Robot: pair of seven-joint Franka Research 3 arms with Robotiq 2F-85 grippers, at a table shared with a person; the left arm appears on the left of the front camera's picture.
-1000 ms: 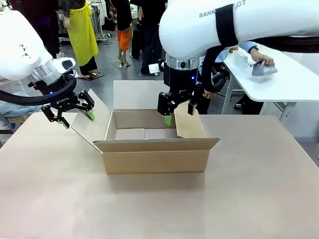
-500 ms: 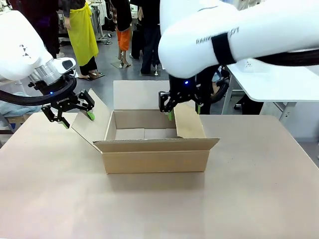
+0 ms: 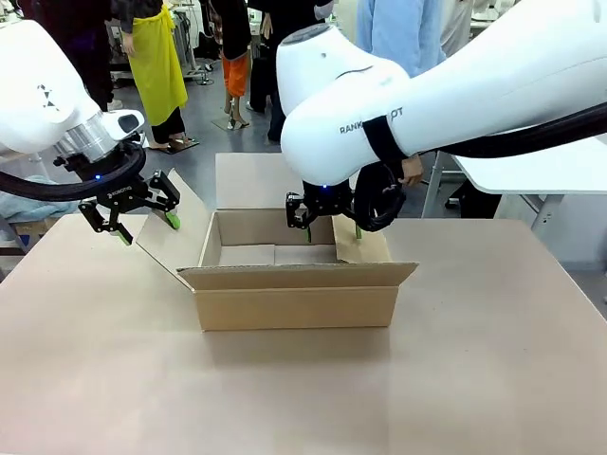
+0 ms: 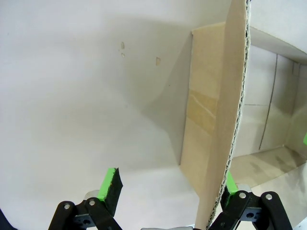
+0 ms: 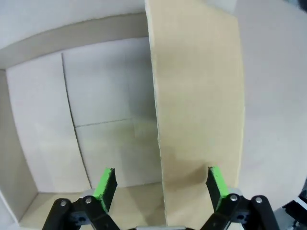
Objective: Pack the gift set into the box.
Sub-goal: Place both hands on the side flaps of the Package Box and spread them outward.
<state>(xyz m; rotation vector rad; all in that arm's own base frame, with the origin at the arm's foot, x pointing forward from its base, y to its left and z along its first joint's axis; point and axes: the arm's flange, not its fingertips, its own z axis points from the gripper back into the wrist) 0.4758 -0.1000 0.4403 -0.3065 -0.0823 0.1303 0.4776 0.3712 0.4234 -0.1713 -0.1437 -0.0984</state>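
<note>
Box (image 3: 296, 305): sits on the table (image 3: 285, 398), top open, flaps spread.
My left gripper (image 3: 150, 227): jaws apart, astride the left flap (image 3: 171, 245).
My right gripper (image 3: 327, 225): jaws apart, astride the right flap (image 3: 368, 245), over the opening.

Box (image 3: 296, 294): brown corrugated cardboard, matt and uncoated. The cut flap edge in the left wrist view shows wavy fluting between two paper liners, and the inner floor is paler with faint creases. Bench (image 3: 285, 398): smooth, pale beige top with low sheen (a few tiny specks or dents in the left wrist view). Left end effector (image 3: 149, 228) and right end effector (image 3: 325, 226): black satin links, plastic or coated metal, cannot tell which, with small bright metal pins at the joints. The pads (image 5: 105, 184) are bright green, matt and rubbery-looking. Left arm shell (image 3: 38, 85) and right arm shell (image 3: 455, 85): glossy white plastic with soft highlights.
</note>
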